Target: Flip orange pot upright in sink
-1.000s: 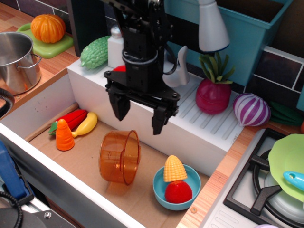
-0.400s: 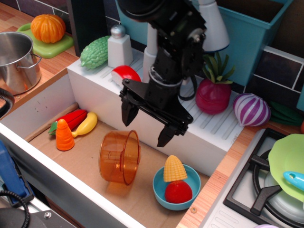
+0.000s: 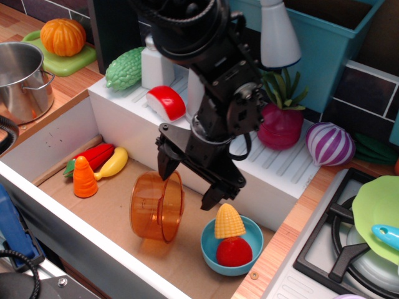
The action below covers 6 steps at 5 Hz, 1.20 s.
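The orange pot (image 3: pixel 156 206) is translucent and lies on its side on the tan floor of the white sink (image 3: pixel 75 205), its open mouth facing right. My black gripper (image 3: pixel 187 184) is open and tilted, just above and to the right of the pot's rim. Its left finger hangs over the top of the rim and its right finger points down between the pot and the blue bowl (image 3: pixel 232 246). Nothing is held between the jaws.
The blue bowl holds a toy corn and a red fruit. A carrot (image 3: pixel 84 177), chili and banana lie at the sink's left. On the drainboard stand a red piece (image 3: pixel 166 102), a salt shaker and a faucet. A steel pot (image 3: pixel 22 80) stands at left, a stove at right.
My gripper has dropped lower and tilted, and has come down close over the orange pot's rim. The pot and the bowl have not moved.
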### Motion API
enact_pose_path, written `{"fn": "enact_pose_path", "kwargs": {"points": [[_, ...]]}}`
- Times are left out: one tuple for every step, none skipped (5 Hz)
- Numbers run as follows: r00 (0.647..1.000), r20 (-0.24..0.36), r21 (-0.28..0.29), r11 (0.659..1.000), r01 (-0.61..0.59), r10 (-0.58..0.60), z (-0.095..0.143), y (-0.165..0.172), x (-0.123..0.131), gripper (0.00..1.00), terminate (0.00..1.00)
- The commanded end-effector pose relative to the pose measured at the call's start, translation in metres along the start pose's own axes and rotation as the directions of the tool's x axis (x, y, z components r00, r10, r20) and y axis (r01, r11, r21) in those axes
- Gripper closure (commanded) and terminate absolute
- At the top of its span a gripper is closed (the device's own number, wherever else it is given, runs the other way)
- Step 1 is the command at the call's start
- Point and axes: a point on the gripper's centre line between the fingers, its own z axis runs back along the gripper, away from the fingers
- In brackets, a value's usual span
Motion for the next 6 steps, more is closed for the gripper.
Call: {"fn": "enact_pose_path", "kwargs": {"points": [[0.999,0.034,0.012,1.0,0.018,-0.019,-0.007,0.02,-0.003,0.0,0.0],[0.998,0.045,0.027,0.999,0.042,-0.043,-0.017,0.036,-0.012,0.0,0.0],[0.997,0.054,0.042,0.998,0.051,-0.054,-0.025,0.049,-0.019,0.0,0.0],[0.995,0.073,0.05,0.997,0.058,-0.062,-0.033,0.06,-0.024,1.0,0.0],[0.992,0.087,0.062,0.994,0.086,-0.091,-0.039,0.071,-0.027,1.0,0.0],[0.985,0.11,0.066,0.99,0.129,-0.135,-0.045,0.077,-0.03,0.0,0.0]]}}
